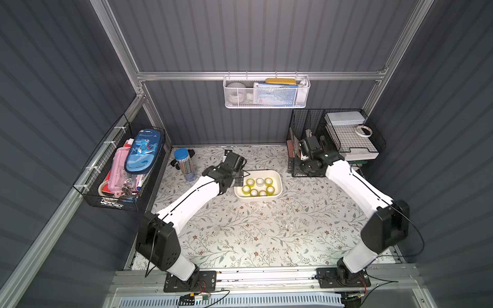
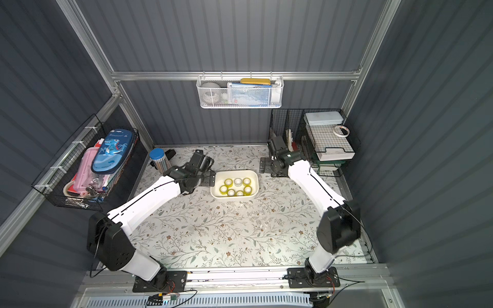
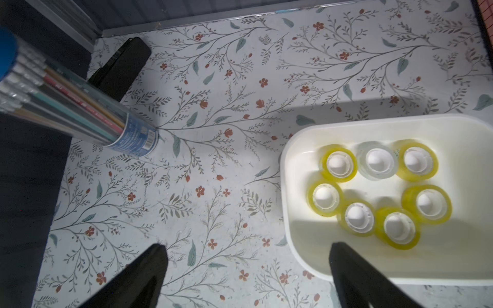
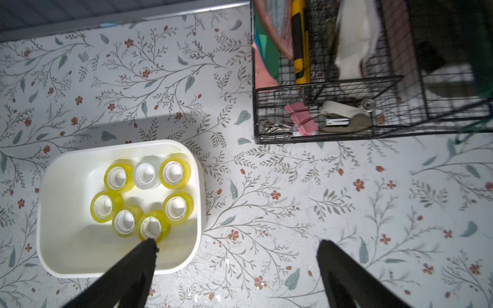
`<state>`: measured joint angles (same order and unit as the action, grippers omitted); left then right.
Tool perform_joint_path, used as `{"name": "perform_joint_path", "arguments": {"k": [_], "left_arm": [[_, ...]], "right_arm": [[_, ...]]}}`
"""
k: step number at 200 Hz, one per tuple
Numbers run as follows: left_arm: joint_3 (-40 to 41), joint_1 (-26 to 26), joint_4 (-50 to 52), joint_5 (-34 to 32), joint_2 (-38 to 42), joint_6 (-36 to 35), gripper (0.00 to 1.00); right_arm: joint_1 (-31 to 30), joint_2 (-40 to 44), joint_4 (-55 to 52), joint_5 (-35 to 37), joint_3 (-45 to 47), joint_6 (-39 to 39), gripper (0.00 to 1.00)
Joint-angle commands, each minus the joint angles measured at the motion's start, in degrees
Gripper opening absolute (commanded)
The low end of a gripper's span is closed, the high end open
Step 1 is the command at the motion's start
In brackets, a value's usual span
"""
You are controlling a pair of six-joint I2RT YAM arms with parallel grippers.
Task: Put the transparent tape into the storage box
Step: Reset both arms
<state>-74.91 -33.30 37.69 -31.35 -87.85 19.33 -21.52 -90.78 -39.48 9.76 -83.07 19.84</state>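
Observation:
The storage box (image 1: 277, 176) (image 2: 254, 176) is a white rounded tub on the floral mat, towards the back middle. Inside it stand several yellow-tinted rolls of transparent tape (image 1: 250, 182) (image 2: 228, 182) (image 3: 338, 163) (image 4: 118, 177) and one colourless roll (image 3: 377, 161) (image 4: 145, 173), all upright with pale cores. My left gripper (image 1: 241, 178) (image 3: 248, 246) hangs open and holds nothing at the tub's left end, one finger over the mat and one over the tub's corner. My right gripper (image 1: 293, 166) (image 4: 237, 242) is open and holds nothing, raised to the right of the tub.
A clear pencil tube with a blue cap (image 1: 185, 165) stands left of the left gripper, with a black object (image 3: 120, 66) behind it. Black wire baskets (image 1: 333, 138) fill the back right corner. Another wire basket (image 1: 120, 170) hangs on the left wall, and a white perforated basket (image 1: 266, 92) on the back wall.

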Motion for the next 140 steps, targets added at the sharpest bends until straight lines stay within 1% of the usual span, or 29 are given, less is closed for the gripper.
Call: {"name": "perform_joint_path", "arguments": {"k": [1, 15, 21, 44, 62, 76, 85, 104, 124, 140], "left_arm": [[5.9, 0.4, -5.2, -4.9, 5.2, -0.6, 0.99], [10.8, 0.7, -8.3, -7.5, 8.6, -3.8, 0.99], [12.6, 1.1, -8.9, -8.6, 10.0, -4.0, 0.99], [18.7, 6.2, -10.8, -8.1, 15.3, -4.4, 0.99], [24.9, 10.0, -15.9, -7.9, 19.6, -6.8, 0.99], [28.9, 11.1, -20.8, -8.9, 21.5, -10.7, 0.99], [30.6, 11.5, -23.5, -9.8, 21.5, -12.5, 1.0], [33.2, 12.1, -31.3, -10.6, 19.1, -15.6, 0.99], [35.4, 15.1, -40.5, -8.1, 14.6, -15.9, 0.99], [36.8, 17.3, -47.8, -5.4, 9.5, -16.2, 0.99]], "right_arm": [[0.5, 5.8, 16.9, 2.6, 13.0, -3.9, 0.99], [1.1, 8.8, 19.4, 3.2, 17.7, -3.6, 0.99], [1.6, 9.7, 19.3, 3.2, 18.8, -3.3, 0.99], [3.1, 12.7, 19.3, 4.1, 23.1, -1.2, 0.99], [3.8, 14.6, 22.2, 5.0, 26.9, -1.4, 0.99], [4.4, 15.1, 23.1, 5.8, 28.7, -1.4, 0.99], [4.8, 15.0, 23.7, 5.8, 29.4, -1.7, 0.99], [5.9, 14.8, 25.1, 5.8, 30.6, -2.0, 0.99], [6.7, 14.4, 26.7, 6.1, 31.9, -3.4, 0.99], [7.7, 13.9, 27.7, 6.8, 32.4, -4.1, 0.99]]}}
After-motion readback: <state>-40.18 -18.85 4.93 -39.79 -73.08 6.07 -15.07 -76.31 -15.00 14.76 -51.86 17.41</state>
